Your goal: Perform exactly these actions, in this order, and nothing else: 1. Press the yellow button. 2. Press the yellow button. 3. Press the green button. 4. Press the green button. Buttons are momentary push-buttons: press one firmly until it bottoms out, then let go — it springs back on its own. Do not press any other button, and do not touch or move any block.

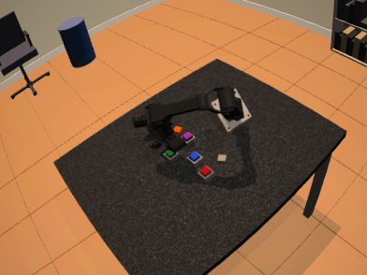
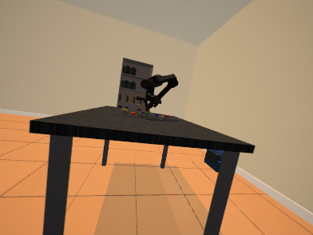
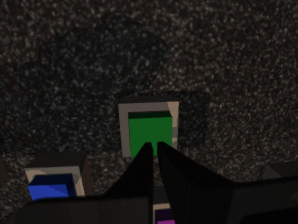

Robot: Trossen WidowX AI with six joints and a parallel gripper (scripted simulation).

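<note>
Two of the four required presses, both on the yellow button (image 2: 124,109), were judged to be finished, since the gripper (image 1: 169,148) (image 2: 148,109) (image 3: 153,148) was placed at the green button (image 1: 169,152) (image 2: 147,114) (image 3: 150,131). Whether one green press, both or neither had been completed could not be told; the count was not shown. If any was left, a straight downward push and a full release were called for.

The green button was seen on the dark table (image 1: 117,196) (image 2: 140,136), beside the blue button (image 1: 194,156) (image 2: 156,115) (image 3: 51,190). Its square, bright green cap was raised within a pale-rimmed housing, with a darker side face shown. The gripper was closed, with nothing held; its tips were seen over the cap's near edge, though contact could not be confirmed.
</note>
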